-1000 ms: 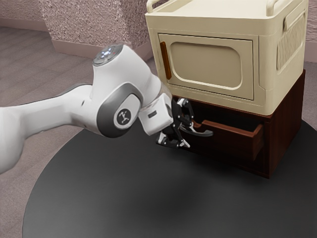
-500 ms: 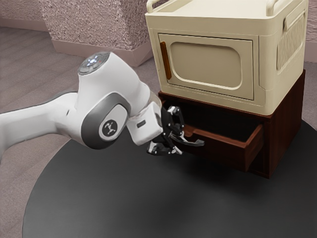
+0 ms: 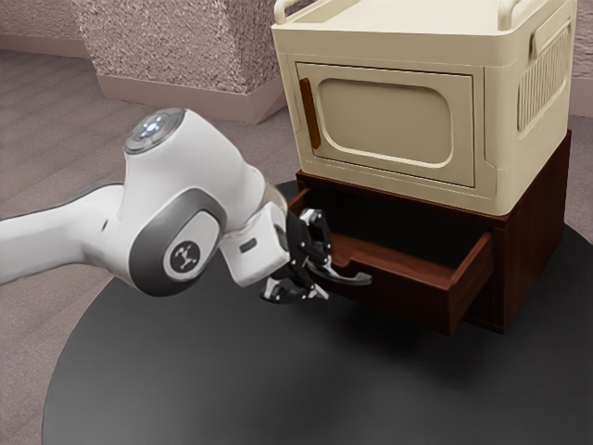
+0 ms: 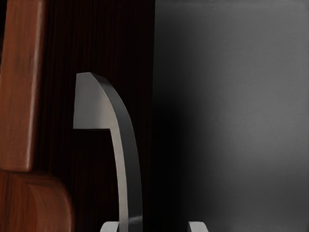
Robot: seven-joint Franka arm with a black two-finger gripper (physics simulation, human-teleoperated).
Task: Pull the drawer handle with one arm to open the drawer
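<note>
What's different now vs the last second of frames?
The drawer slid farther out of the wooden cabinet, toward the exterior view's lower left, its handle moving along. The gripper drew back the same way. No grasp or release visible: fingers apart, handle between them. Wooden cabinet and cream unit stayed put.

Handle (image 4: 92,104) is presenting smooth metal; drawer (image 3: 408,295), satin wood; table (image 3: 185,380), matt surface; box (image 3: 384,119), smooth plastic; wall (image 3: 176,46), rough texture.

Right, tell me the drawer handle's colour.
Metallic grey; the drawer handle shows best in the wrist view.
</note>
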